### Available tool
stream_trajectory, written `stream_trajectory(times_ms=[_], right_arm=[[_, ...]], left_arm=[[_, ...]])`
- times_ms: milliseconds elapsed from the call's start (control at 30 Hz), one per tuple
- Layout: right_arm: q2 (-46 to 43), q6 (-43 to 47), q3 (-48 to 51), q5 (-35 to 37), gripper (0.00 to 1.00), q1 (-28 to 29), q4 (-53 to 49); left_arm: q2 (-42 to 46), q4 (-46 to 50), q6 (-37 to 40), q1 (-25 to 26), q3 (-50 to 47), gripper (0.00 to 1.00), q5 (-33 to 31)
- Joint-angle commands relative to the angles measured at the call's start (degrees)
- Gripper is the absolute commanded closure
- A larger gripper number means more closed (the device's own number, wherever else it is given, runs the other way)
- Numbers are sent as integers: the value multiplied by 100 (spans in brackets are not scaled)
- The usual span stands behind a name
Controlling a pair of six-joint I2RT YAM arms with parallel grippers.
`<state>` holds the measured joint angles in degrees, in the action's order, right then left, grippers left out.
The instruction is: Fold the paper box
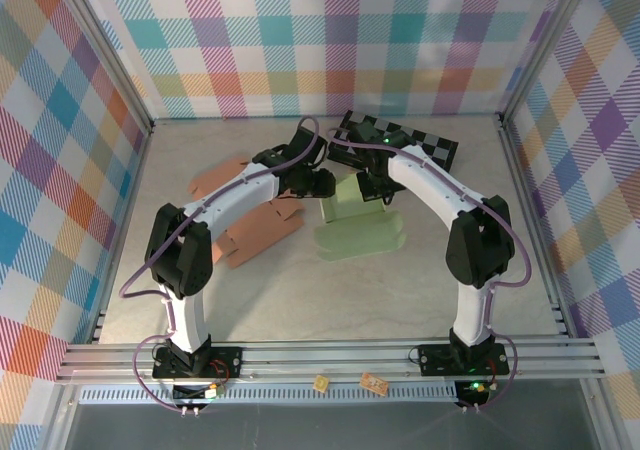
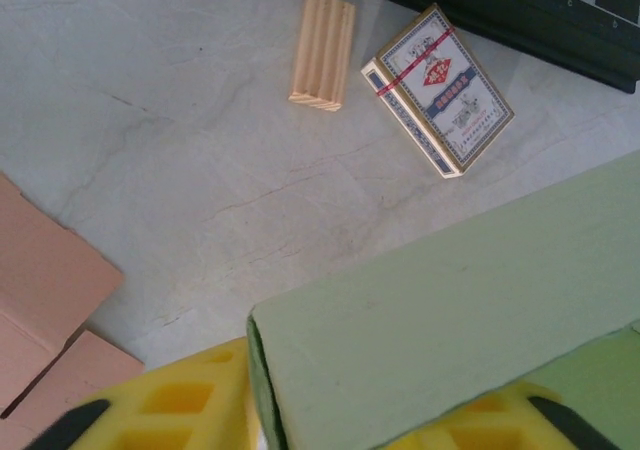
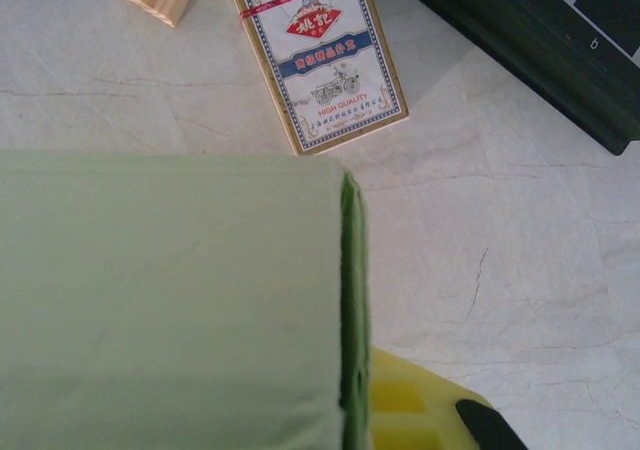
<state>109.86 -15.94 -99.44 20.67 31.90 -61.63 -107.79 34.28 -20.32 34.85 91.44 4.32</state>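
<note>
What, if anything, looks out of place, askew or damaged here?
Nothing looks spilled or damaged. The playing-card pack and the wooden block lie askew near the chessboard and seem unrelated to folding the green paper box. The flat pink cardboard sheets lie overlapped at odd angles to its left.

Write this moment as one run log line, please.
step: fold unfinished | left gripper: astride green paper box wall | right gripper: at box edge | grip: unclear | nearby: card deck, wooden block
</note>
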Motion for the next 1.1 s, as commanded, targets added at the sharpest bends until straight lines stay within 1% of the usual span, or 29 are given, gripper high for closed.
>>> stream_trajectory(times_ms=[0,33,67,167,300,400,433,467,500,633,733,767,900,1067], right_arm=[[-50,-119,-219,-102,100,44,-250],[-59,-128,-241,-113,100,41,-254],[-74,-134,-251,-133,100,44,-255],[-110,-175,-290,-158,100,44,-286],[-175,-286,-297,-193,100,40,-342],[-244,-356,-207,-243,100,53,-327],[-255,-373,-155,-247,100,52,-309],[-263,-385,-94,-254,100,53,-292],[-265,-400,-39,-257,100,53,-263],[-275,-510,208,-315,100,53,-122],[-195,-614,296,-373,100,83,-83],[-166,-656,332,-407,100,97,-58],[-63,-836,505,-566,100,145,-10],[89,-1016,760,-829,100,233,84]], left_arm=[[305,-100,168,46,-182,84,-164],[325,-115,175,48,-243,93,-256],[337,-121,169,48,-273,95,-336],[295,-48,192,80,-233,97,-442],[293,9,226,186,-227,100,-752],[286,-35,215,202,-280,100,-731],[268,-44,209,196,-281,94,-701],[235,-28,200,202,-287,85,-670],[208,-26,184,204,-293,83,-649],[69,-61,137,206,-327,88,-555],[-67,-61,98,215,-337,98,-557],[-112,-46,75,223,-337,100,-585],[-285,55,9,284,-363,100,-632],[-441,-28,-267,355,-650,100,-493]])
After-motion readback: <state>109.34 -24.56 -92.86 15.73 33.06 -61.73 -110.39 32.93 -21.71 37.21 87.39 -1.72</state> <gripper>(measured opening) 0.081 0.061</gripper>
